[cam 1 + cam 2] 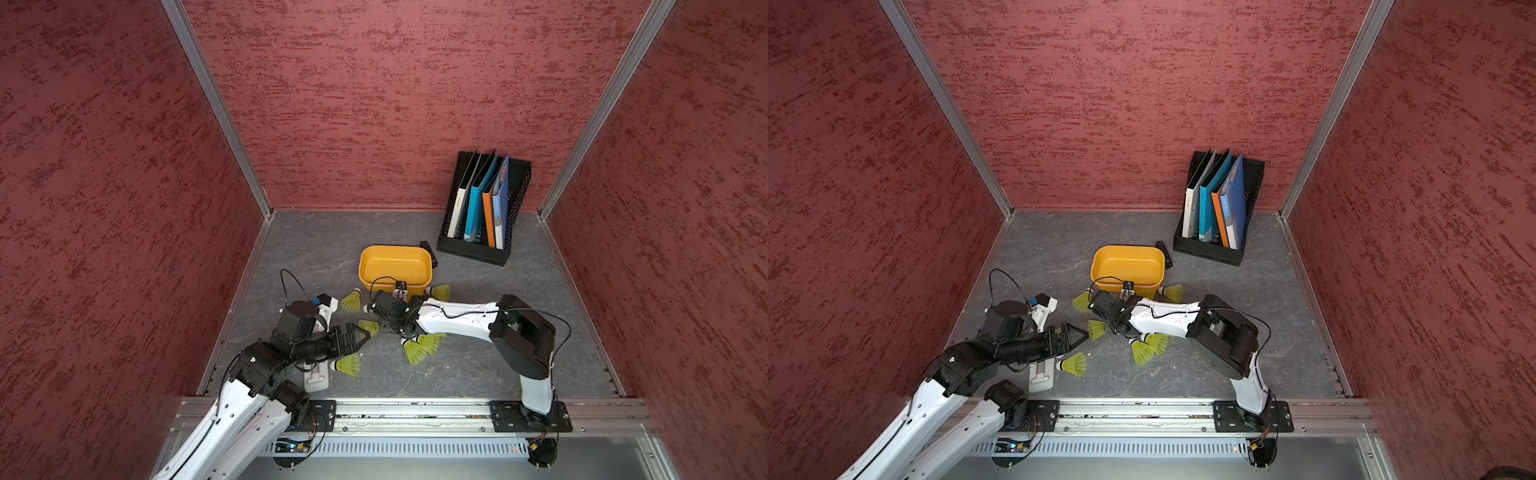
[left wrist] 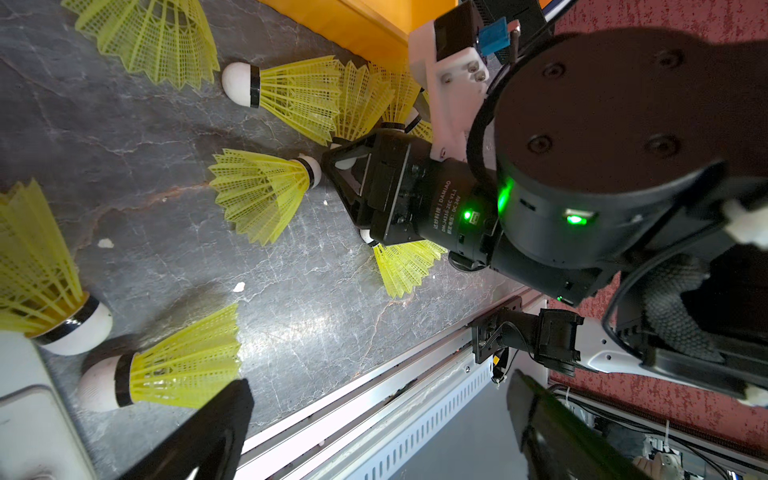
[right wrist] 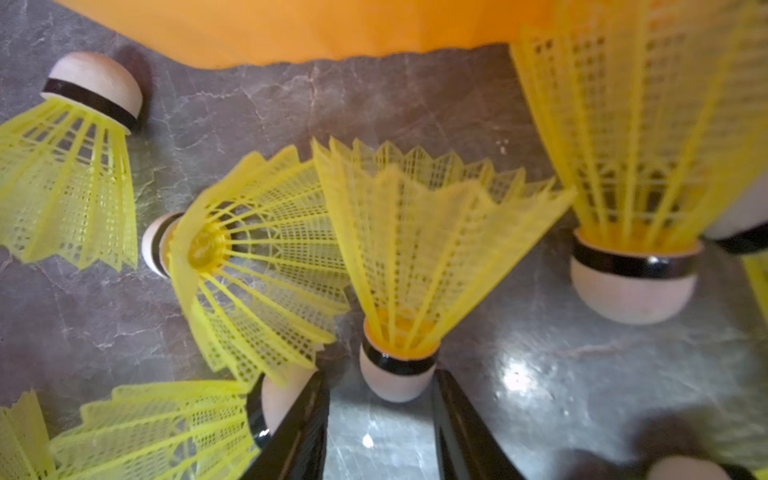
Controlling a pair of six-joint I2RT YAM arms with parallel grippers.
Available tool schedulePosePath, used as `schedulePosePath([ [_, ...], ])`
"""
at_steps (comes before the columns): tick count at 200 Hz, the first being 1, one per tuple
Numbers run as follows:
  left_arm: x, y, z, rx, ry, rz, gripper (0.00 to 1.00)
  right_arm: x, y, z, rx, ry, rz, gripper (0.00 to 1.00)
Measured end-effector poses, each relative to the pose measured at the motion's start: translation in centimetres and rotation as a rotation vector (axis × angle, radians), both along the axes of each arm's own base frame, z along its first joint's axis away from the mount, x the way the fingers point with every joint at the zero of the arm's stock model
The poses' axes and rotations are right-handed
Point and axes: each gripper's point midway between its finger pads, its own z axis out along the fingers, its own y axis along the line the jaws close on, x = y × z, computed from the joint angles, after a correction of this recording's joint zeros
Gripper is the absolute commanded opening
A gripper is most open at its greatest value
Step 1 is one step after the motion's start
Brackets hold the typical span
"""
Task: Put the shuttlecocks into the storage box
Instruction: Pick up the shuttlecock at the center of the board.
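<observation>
The orange-yellow storage box (image 1: 395,268) (image 1: 1127,266) stands mid-table and holds nothing. Several neon yellow shuttlecocks lie on the grey table in front of it. One shuttlecock (image 1: 369,327) (image 2: 257,191) (image 3: 415,249) has its white tip at the mouth of my right gripper (image 1: 384,328) (image 3: 380,376), whose jaws are partly open around the tip with a gap on one side. My left gripper (image 1: 353,343) (image 2: 382,436) is raised well above the table and wide open, with nothing between its fingers. Another shuttlecock (image 1: 348,365) (image 2: 178,365) lies below it.
A black mesh file rack (image 1: 484,208) with folders stands at the back right. A small black object (image 1: 430,251) lies at the right side of the box. A white flat part (image 1: 318,376) lies by the left arm. An aluminium rail (image 1: 415,409) runs along the front edge, and red walls enclose the table.
</observation>
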Motion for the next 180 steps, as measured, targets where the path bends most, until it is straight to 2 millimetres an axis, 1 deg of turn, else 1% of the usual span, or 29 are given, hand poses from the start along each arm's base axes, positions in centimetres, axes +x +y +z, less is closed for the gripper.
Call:
schedulePosePath([
  [28,0.0,0.0,0.0,0.002,-0.001,0.002,1.0,0.2,-0.3,-0.5,-0.014,0.006,-0.009,0.43],
  [55,0.0,0.0,0.0,0.003,-0.002,0.002,1.0,0.7,-0.8,-0.7,-0.019,0.008,-0.023,0.48],
  [80,0.1,0.1,0.0,0.004,-0.003,0.003,1.0,1.3,-0.6,-0.6,-0.016,0.006,-0.032,0.48],
  [123,0.1,0.0,0.0,0.004,-0.002,0.003,1.0,2.0,-0.7,-0.7,-0.018,0.004,-0.039,0.39],
  [136,0.1,0.0,0.0,0.003,-0.003,0.003,1.0,2.0,-0.8,-0.8,-0.022,0.006,-0.04,0.35],
  [180,0.2,-0.1,-0.1,0.007,0.004,0.003,1.0,1.9,-1.0,-0.9,-0.029,0.011,-0.041,0.27],
])
